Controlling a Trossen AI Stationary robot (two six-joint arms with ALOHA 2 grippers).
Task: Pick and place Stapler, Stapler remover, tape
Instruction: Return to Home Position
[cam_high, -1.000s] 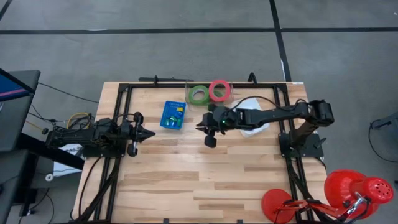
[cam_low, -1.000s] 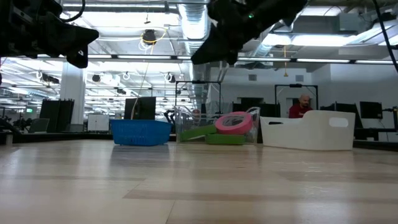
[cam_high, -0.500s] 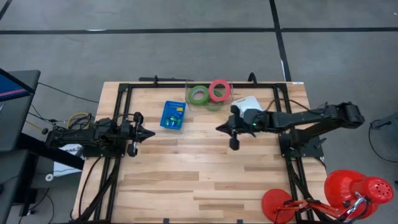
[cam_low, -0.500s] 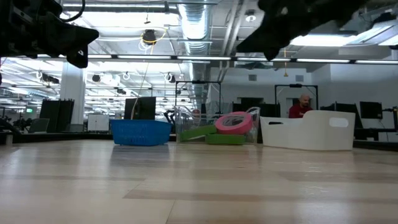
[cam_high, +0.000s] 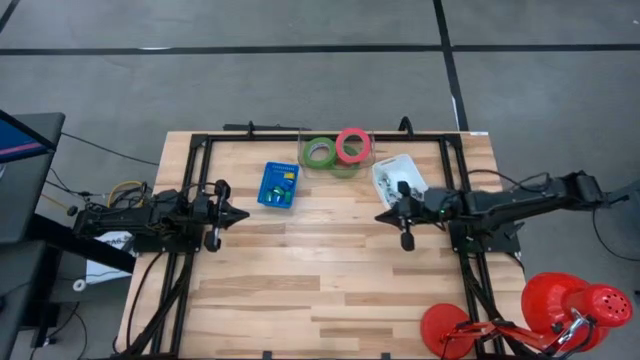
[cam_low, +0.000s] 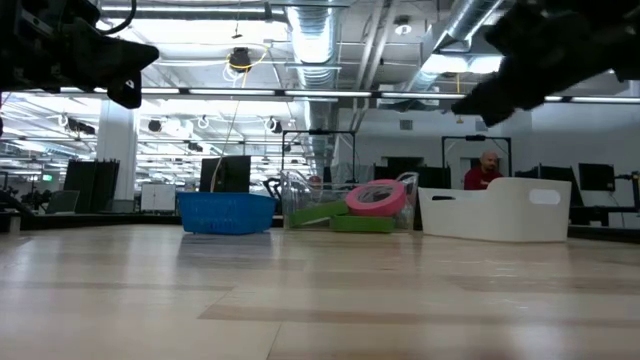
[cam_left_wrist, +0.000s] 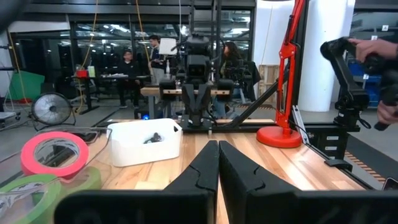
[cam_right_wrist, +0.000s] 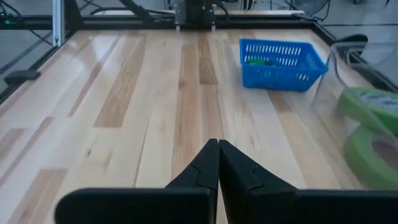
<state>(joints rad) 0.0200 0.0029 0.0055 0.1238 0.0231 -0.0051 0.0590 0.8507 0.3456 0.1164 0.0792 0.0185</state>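
Two green rolls of tape (cam_high: 320, 153) and a pinkish-red one (cam_high: 352, 145) lie in a clear bin at the table's far edge. They also show in the low view as the pink tape (cam_low: 376, 197) on a green one (cam_low: 362, 223). To their right a white tray (cam_high: 386, 163) holds small dark items; I cannot make out a stapler or a stapler remover. My right gripper (cam_high: 380, 216) is shut and hangs over the table just near of the tray, pointing left. At the left edge my left gripper (cam_high: 243, 213) waits shut, pointing right.
A blue basket (cam_high: 278, 185) with small coloured items stands left of the tapes. A red lamp base (cam_high: 447, 331) sits at the near right corner. Bare wood (cam_high: 310, 270) spans the middle and near side. People stand in the room beyond the table.
My right gripper has drawn back from beside the tape bin toward the table's right edge, sinking a little, and the arm has folded in. The white tray it covered now shows. My left arm has kept still.
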